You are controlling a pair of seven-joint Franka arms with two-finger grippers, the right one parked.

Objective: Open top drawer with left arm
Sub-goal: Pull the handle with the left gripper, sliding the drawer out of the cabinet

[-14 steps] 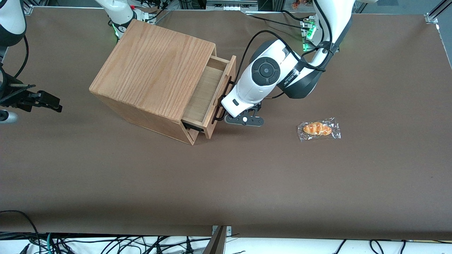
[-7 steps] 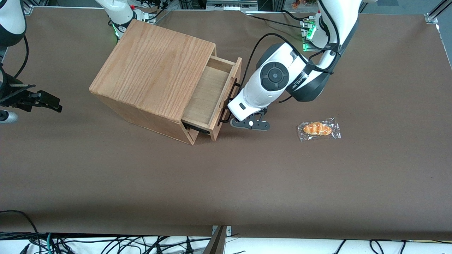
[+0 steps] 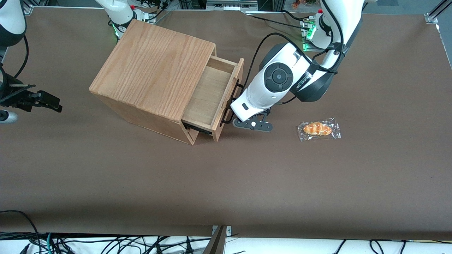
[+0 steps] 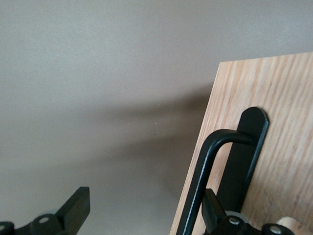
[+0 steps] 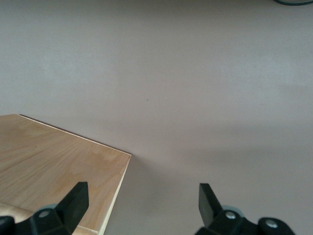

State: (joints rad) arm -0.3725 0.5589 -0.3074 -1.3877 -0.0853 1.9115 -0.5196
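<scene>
The top drawer (image 3: 212, 95), at upper centre of the front view, has slid further out of the cabinet (image 3: 152, 70) over the past second. The gripper (image 4: 142, 220) stands wide open, one finger hooked inside the handle (image 4: 205, 171). The opening looks largely done.

The front view looks down steeply from high over the tabletop (image 3: 226, 183), taking in its whole width, the cabinet (image 3: 152, 70) and the left arm (image 3: 279, 84). The left wrist view sits very near the top drawer (image 4: 274, 147), facing its front and black bar handle (image 4: 205, 181) past the pincer (image 4: 142, 215), whose fingers stand wide apart. The right wrist view looks down on bare tabletop (image 5: 195, 73) and a wooden corner. Front and left wrist views share the drawer front.
</scene>
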